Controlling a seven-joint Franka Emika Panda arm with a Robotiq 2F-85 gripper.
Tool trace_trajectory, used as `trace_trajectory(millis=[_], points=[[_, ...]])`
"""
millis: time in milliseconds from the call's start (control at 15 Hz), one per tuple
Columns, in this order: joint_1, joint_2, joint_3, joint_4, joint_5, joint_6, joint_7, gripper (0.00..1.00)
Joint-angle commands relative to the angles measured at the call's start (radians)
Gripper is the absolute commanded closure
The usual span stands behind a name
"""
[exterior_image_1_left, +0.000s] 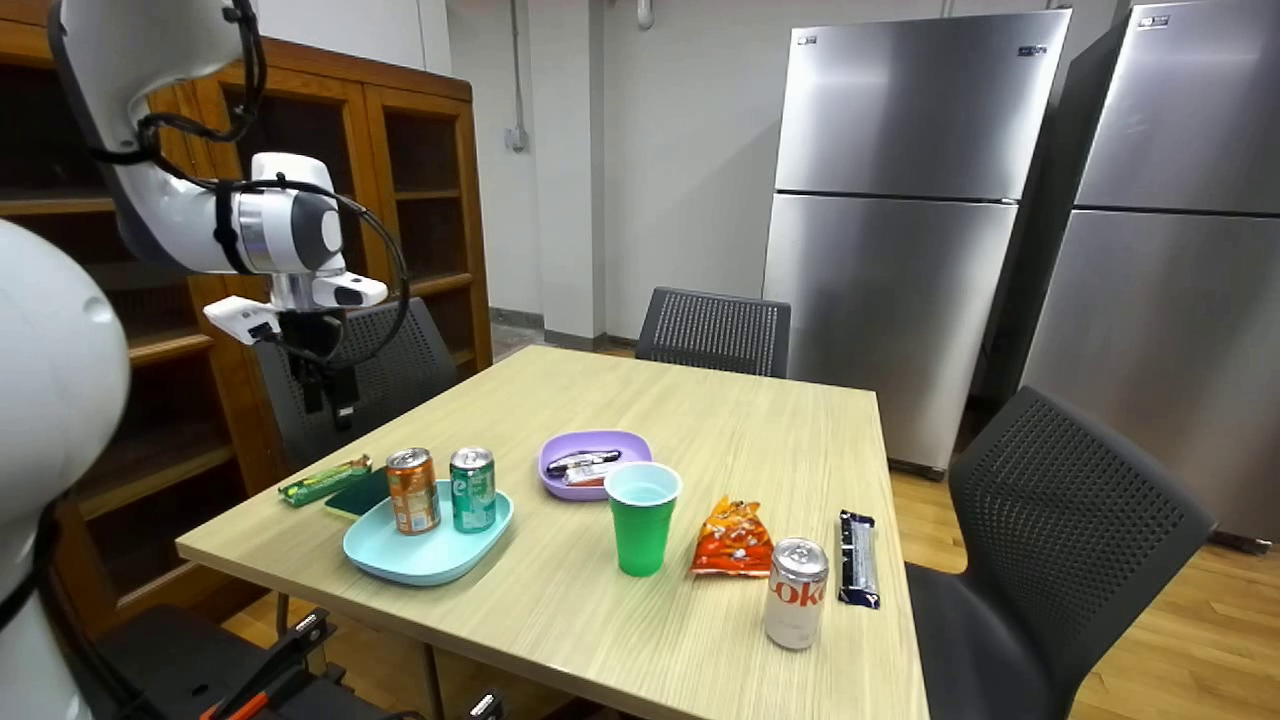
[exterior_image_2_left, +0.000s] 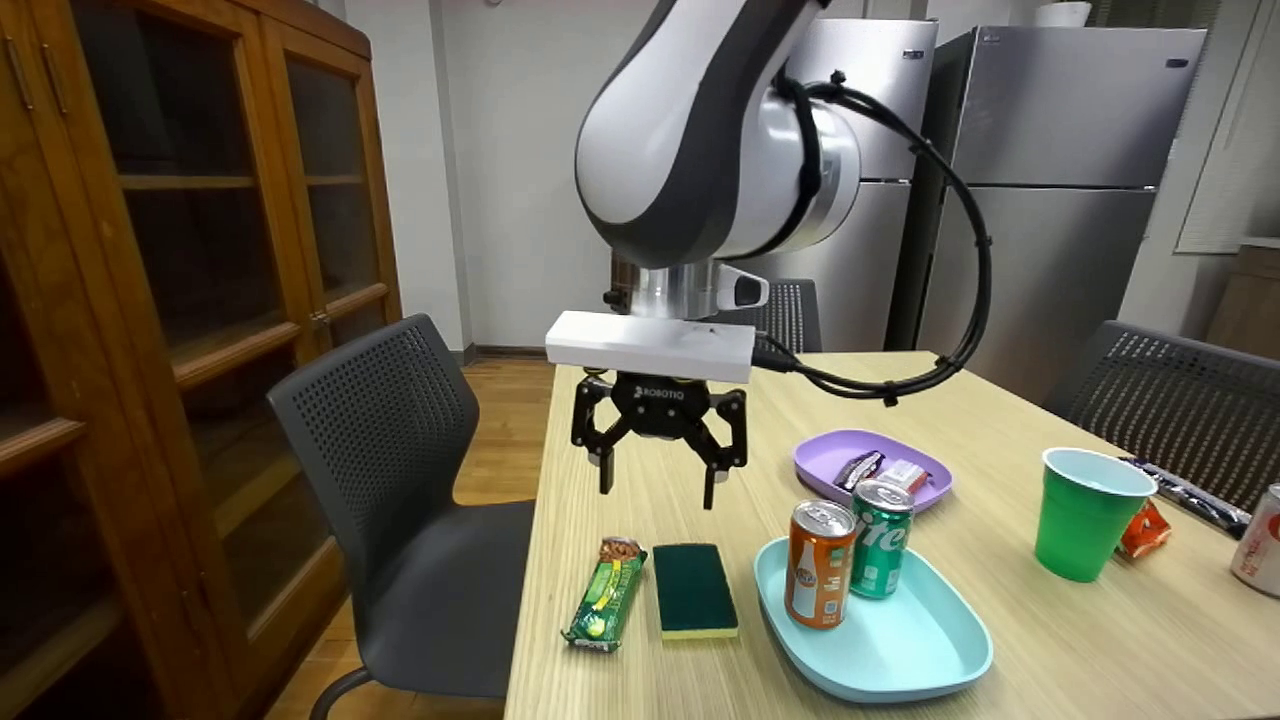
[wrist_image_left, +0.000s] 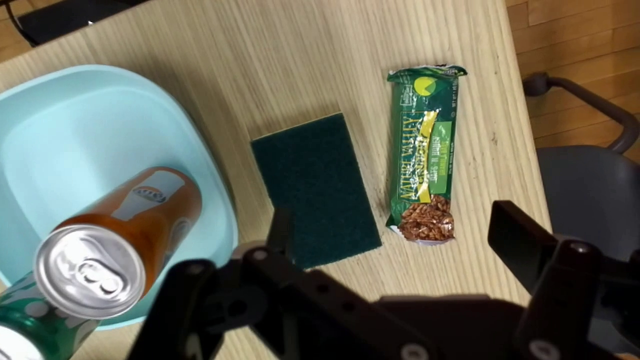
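The gripper (exterior_image_2_left: 657, 492) hangs with its fingers spread wide and nothing between them; we see it touching nothing, in the air off to one side of the blue tray (exterior_image_2_left: 920, 640) and higher than it. Nearest below are a sponge (exterior_image_2_left: 695, 590), lying just beside the tray, and a granola bar (exterior_image_2_left: 608, 595), farther from the tray on that same side, near the edge of the wooden table (exterior_image_1_left: 780, 430). Both lie flat, which we judge the steadiest way for such low things; the sponge has its dark scouring face up, the granola bar its printed face.

In the tray, an orange can (exterior_image_2_left: 818, 570) and a green can (exterior_image_2_left: 882, 540) stand upright on their bases, and we take the raised rim as a guard against sliding off. A purple dish (exterior_image_2_left: 830, 448) sits near the tray, probably to keep its wrapped snacks (exterior_image_1_left: 583, 460) together. On the side of the tray away from the sponge, we find a green cup (exterior_image_1_left: 642, 530) standing mouth up, then an orange snack bag (exterior_image_1_left: 733, 540), a silver can (exterior_image_1_left: 797, 595) and a dark-wrapped bar (exterior_image_1_left: 858, 560).

As for the arm (exterior_image_2_left: 690, 150), it slants in from above and bends at the wrist, so the fingers point straight down. In the wrist view, the granola bar's length runs across the line from finger to finger.
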Motion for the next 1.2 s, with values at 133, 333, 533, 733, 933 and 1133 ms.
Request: trace_trajectory(millis=[133,333,533,733,933,1133], points=[[0.026,0.126,-0.016,0.112,0.005,0.005,-0.044,0.00],[0.033,0.171,-0.016,0.145,0.016,0.005,-0.059,0.00],[0.039,0.201,-0.016,0.158,0.024,0.008,-0.068,0.00],[0.053,0.222,-0.022,0.166,0.019,0.014,-0.071,0.00],[0.053,0.244,-0.016,0.179,0.030,0.027,-0.085,0.00],[0.059,0.265,-0.017,0.198,0.036,0.037,-0.093,0.00]])
